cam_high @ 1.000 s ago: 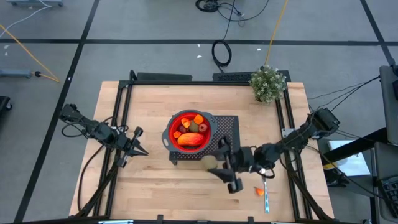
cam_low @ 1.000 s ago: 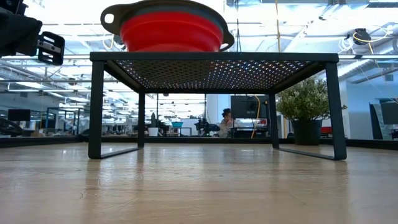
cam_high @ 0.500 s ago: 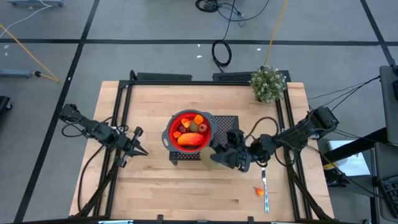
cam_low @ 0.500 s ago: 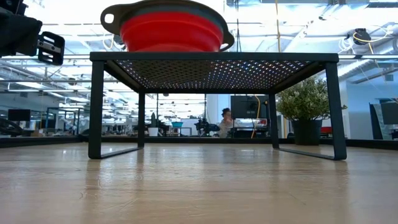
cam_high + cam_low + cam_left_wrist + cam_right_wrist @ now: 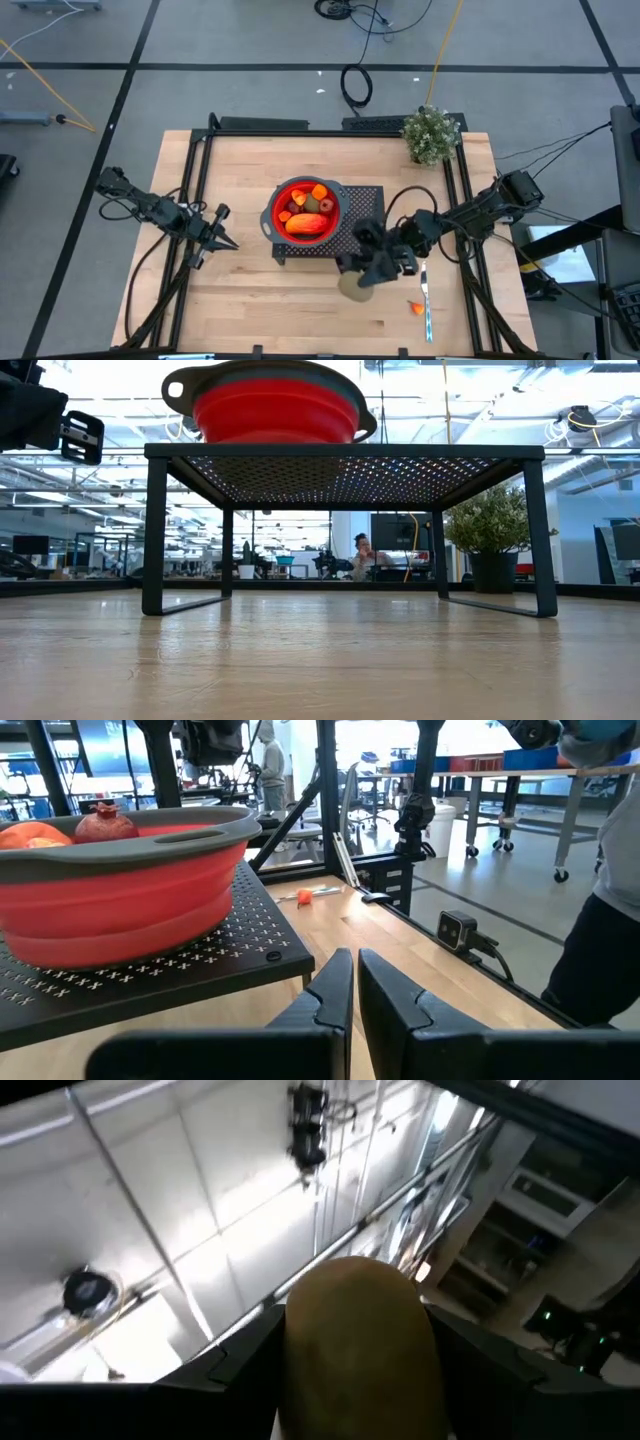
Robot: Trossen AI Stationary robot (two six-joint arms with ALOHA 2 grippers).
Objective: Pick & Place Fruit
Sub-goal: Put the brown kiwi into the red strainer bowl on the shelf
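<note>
High view shows us most fruit (image 5: 305,212) already in the red bowl (image 5: 276,203) on the black rack (image 5: 368,200); a tiny orange bit (image 5: 415,307) beside the utensil (image 5: 426,310) lies on the worktop (image 5: 260,300), well right of the bowl. We judge the job nearly done. Our right claw (image 5: 362,280), just right of the bowl and below the rack, is clamped wide on a brownish oval (image 5: 360,1345). Left claw (image 5: 225,243), left of the bowl, waits pressed together.
</note>
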